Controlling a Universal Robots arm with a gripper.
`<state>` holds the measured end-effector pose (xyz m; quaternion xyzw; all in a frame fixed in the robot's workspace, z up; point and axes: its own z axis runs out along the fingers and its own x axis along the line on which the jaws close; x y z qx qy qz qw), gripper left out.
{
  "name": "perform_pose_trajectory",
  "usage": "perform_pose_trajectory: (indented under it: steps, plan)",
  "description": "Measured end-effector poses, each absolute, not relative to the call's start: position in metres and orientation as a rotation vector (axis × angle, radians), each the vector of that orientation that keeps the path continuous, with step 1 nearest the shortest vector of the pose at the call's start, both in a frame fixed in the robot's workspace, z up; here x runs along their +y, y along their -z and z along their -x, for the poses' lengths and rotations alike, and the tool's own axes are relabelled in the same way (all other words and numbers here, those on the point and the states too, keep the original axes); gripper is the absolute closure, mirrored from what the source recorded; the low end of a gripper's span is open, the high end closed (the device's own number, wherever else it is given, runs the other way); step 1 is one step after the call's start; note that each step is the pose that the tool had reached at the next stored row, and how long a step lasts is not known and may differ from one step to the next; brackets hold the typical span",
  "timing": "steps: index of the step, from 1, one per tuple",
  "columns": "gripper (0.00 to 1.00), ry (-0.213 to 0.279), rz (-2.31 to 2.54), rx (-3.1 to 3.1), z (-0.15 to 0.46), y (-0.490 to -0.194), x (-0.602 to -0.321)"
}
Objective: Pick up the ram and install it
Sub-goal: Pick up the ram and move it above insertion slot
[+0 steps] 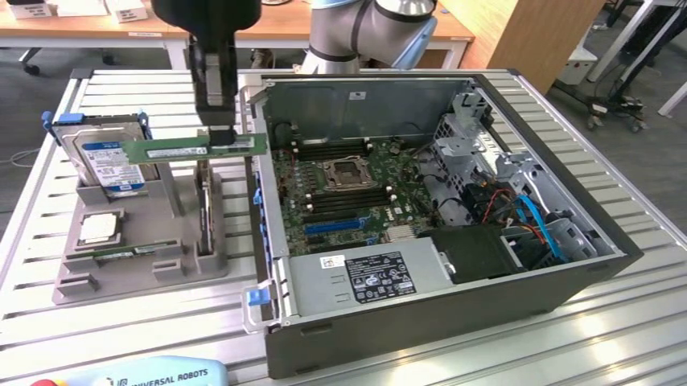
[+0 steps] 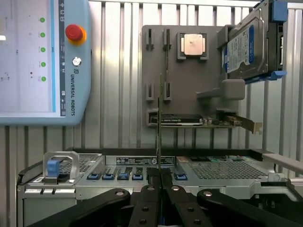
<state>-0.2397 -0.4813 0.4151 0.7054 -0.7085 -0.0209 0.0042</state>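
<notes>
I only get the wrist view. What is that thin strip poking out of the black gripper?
Observer: The ram, edge-on to you. The exterior view shows its flat green face with a pale sticker. The gripper is shut on it.
Operator: Is it lying on something?
Observer: No. It is held level in the air, above the grey holder.
Operator: What's inside the big box?
Observer: The case is open, with a green motherboard inside.

A ribbed metal table (image 1: 623, 338) stands before wooden desks (image 1: 96, 30) on grey floor (image 1: 22, 96).
</notes>
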Motion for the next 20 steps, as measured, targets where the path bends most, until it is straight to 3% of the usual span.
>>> perform_pose_trajectory:
  steps: [20]
  plan:
    - [0.89,0.066,-2.212,-2.218,0.174,-0.415,-0.481]
